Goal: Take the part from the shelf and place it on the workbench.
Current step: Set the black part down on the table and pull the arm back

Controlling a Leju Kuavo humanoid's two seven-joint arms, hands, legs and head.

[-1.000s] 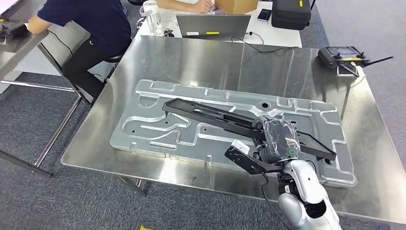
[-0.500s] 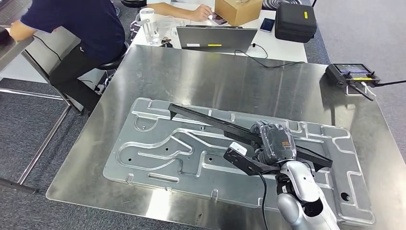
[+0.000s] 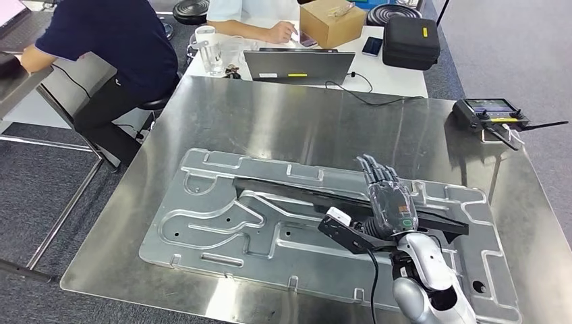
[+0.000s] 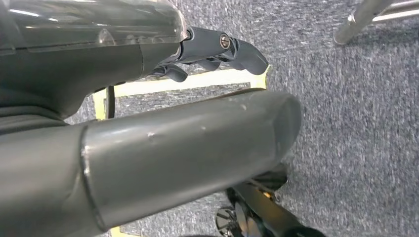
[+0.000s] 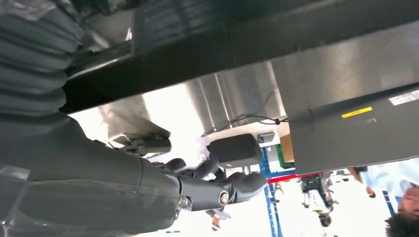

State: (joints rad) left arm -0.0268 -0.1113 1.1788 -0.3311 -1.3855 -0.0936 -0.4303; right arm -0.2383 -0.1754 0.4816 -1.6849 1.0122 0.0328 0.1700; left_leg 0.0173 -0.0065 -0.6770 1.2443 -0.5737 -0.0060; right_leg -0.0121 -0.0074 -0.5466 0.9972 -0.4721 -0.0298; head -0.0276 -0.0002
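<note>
The long black part (image 3: pixel 303 191) rests on the ribbed metal plate (image 3: pixel 202 223) that covers much of the steel workbench (image 3: pixel 290 121), its far end pointing toward the table's left side. The right hand (image 3: pixel 386 199) rests above the part's near end, fingers spread and straight, gripping nothing. The left hand (image 4: pixel 212 49) hangs over grey carpet (image 4: pixel 356 123), fingers loosely curled, holding nothing.
</note>
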